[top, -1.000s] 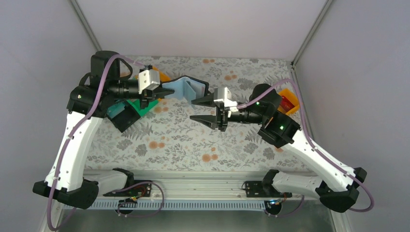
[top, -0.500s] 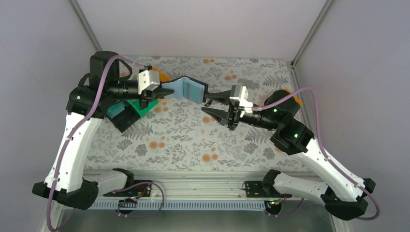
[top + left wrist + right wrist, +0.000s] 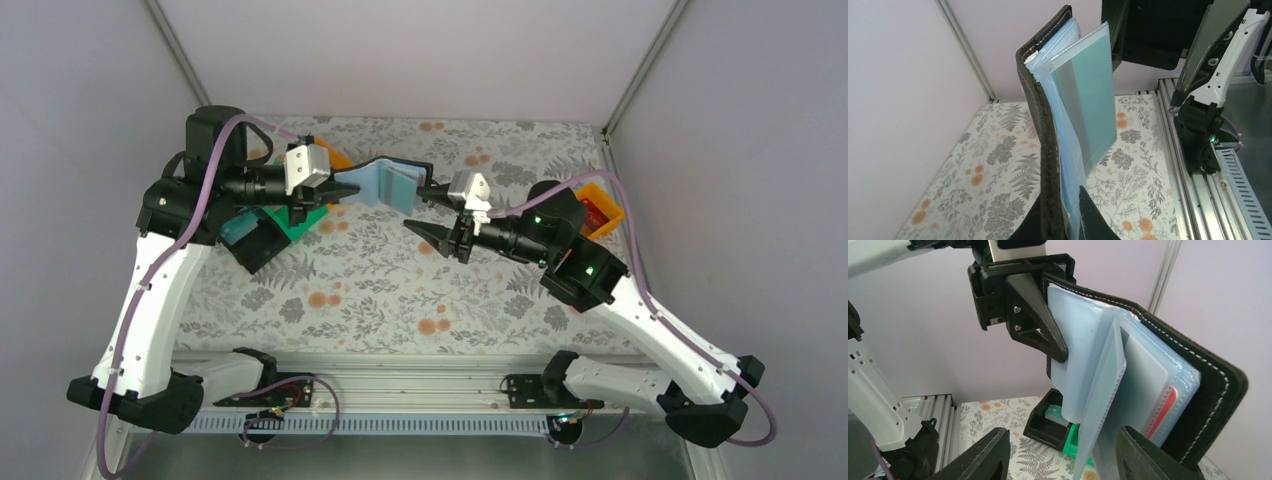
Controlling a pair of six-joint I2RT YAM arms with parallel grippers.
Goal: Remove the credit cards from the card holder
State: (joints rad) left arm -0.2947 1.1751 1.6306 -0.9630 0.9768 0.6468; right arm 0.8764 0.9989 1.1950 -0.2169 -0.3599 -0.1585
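The card holder [image 3: 392,182] is a black wallet with pale blue plastic pockets, held up above the table. My left gripper [image 3: 345,190] is shut on its left end; in the left wrist view the fingers [image 3: 1087,220] pinch the black cover [image 3: 1047,145] and a pocket. My right gripper [image 3: 415,208] is open at the holder's right end. In the right wrist view a loose clear pocket leaf [image 3: 1103,405] hangs between its open jaws [image 3: 1062,440]. A red card [image 3: 1164,409] shows inside a pocket of the holder [image 3: 1208,390]. A greenish card [image 3: 1088,100] sits in a leaf.
A black tray [image 3: 262,243] with a pale bluish card [image 3: 1058,412] in it, a green tray [image 3: 305,218] and an orange tray [image 3: 335,158] lie under the left arm. Another orange tray [image 3: 597,210] holding something red lies at the right edge. A metal rail [image 3: 400,375] runs along the near edge.
My right gripper has swung a little away from the near edge to the holder's right end, staying open. My left gripper has kept the holder still.
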